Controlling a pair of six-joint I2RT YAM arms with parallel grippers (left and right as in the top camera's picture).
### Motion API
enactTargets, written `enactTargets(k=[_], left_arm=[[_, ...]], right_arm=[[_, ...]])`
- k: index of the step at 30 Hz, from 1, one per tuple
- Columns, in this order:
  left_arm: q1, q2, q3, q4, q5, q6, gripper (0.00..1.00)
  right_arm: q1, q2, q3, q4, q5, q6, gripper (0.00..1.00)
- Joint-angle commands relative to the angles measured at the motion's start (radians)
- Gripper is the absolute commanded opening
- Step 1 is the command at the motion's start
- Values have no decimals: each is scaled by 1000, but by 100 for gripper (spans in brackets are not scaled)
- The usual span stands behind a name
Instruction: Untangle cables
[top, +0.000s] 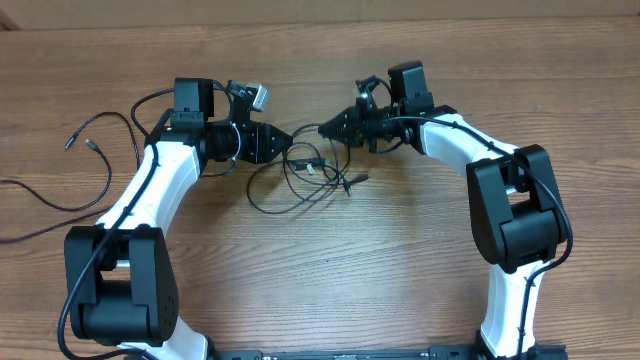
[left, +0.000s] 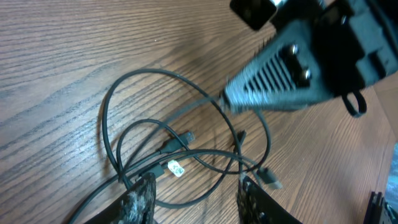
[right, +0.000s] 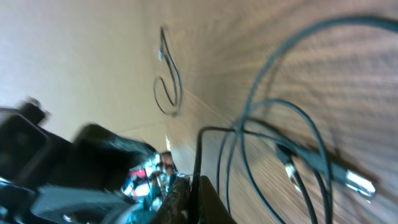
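**Cable tangle between the two grippers at mid-tabletop**

The cables (top: 308, 166) lie in a loose knot of thin dark loops at the middle of the tabletop (top: 330, 270), just in front of both arms. Several loops overlap and cross one another. Small plug tips (left: 186, 137) poke out of the bundle, and a little white tag (left: 176, 168) sits on one strand near its centre.

A separate cable (top: 93, 143) lies well apart from the knot at the far left. It trails in wide curves towards the left edge, with two of its ends close together.

The right gripper (top: 322, 128) reaches in from the right and points left at the upper edge of the knot. Its jaws are pressed together into a narrow tip. In the left wrist view one strand runs straight up to that tip and appears pinched there, lifted off the wood. The right wrist view is blurred, but it too shows a dark strand rising from the closed fingers (right: 186, 196).

The left gripper (top: 287, 140) comes from the opposite side and points right, so the two tips nearly face each other above the tangle. Its jaws stand apart. From its wrist camera both fingers (left: 140, 199) straddle the lower part of the bundle. Strands pass between and beside them, and nothing is clamped. One strand runs close against the inner side of the nearer finger; whether it touches I cannot tell.
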Motion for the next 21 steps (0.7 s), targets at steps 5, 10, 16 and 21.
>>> enactTargets(k=[5, 10, 16, 21], left_arm=[[5, 11, 0, -8, -62, 23, 49], [4, 11, 0, -20, -205, 21, 51], [-16, 13, 0, -40, -287, 21, 50], [-40, 35, 0, -36, -289, -6, 55]], right_arm=[[-2, 8, 1, 42, 34, 80, 4], [-2, 8, 1, -19, 72, 79, 4], [-2, 8, 1, 3, 99, 141, 4], [-2, 8, 1, 180, -42, 268, 4]])
